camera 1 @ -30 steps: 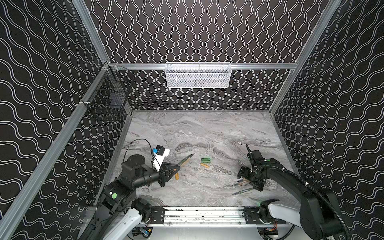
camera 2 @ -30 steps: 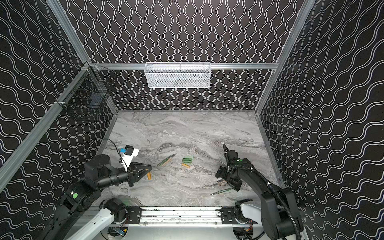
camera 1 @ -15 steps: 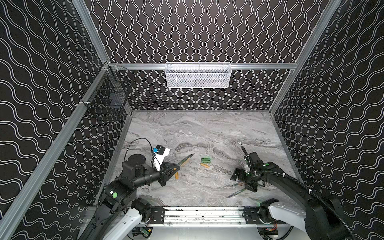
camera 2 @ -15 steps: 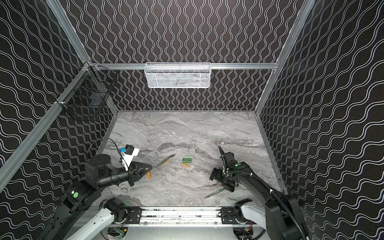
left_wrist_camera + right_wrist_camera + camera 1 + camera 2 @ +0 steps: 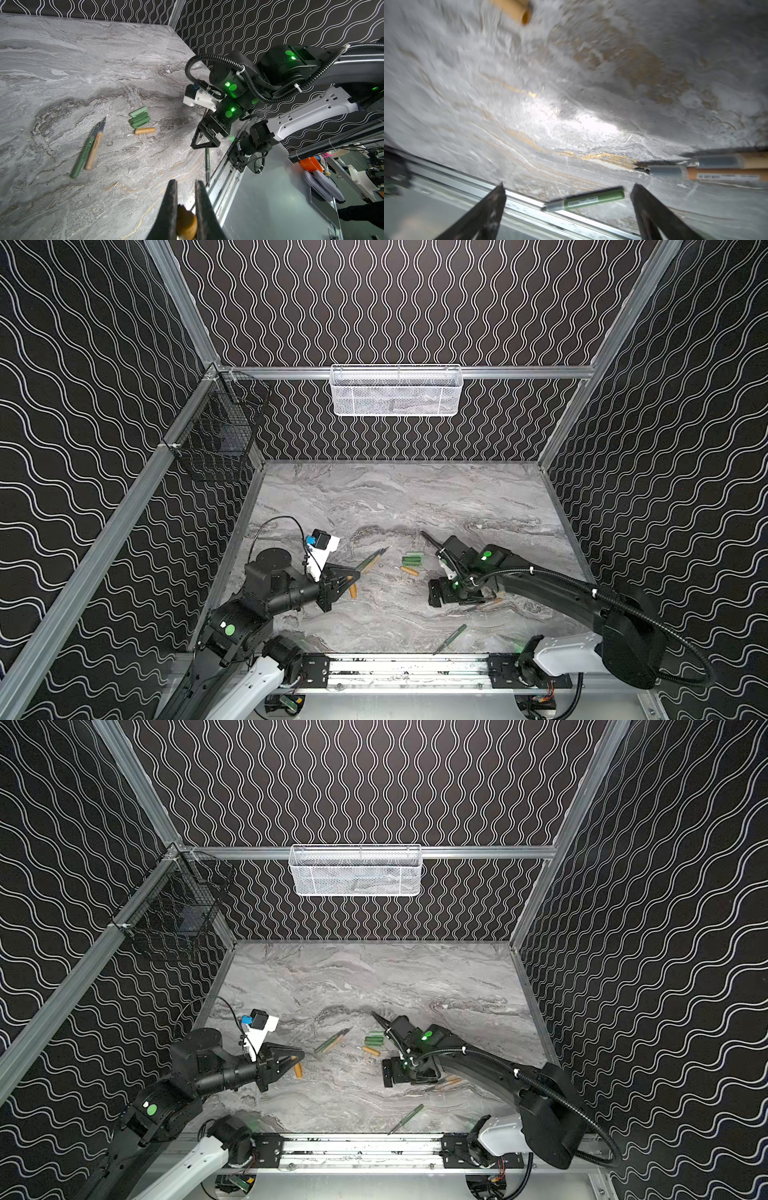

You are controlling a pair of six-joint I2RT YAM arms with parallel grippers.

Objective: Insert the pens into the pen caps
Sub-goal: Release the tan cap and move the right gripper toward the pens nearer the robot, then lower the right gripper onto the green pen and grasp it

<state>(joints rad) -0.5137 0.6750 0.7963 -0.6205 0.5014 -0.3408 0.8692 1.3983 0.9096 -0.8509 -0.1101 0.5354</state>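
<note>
My left gripper [image 5: 186,181] is shut on an orange pen cap [image 5: 186,223], held high over the table's left front [image 5: 353,591]. My right gripper [image 5: 569,185] hangs open above the front right, nothing between its fingers. Beyond its tips a green pen [image 5: 583,200] lies by the front rail [image 5: 451,638]. Two orange pens [image 5: 724,168] lie side by side just to its right [image 5: 486,605]. A green pen [image 5: 82,154] and an orange pen [image 5: 93,151] lie paired mid-table [image 5: 372,560]. Three green pen caps [image 5: 411,560] and one orange cap [image 5: 409,571] sit together.
A metal rail [image 5: 399,666] runs along the table's front edge, right beside the loose green pen. A white mesh basket [image 5: 395,391] hangs on the back wall and a black wire basket [image 5: 216,439] on the left wall. Patterned walls close in three sides.
My right gripper has swung left and up. The loose green pen has slid toward the front rail. The left arm has stayed put with its cap.
</note>
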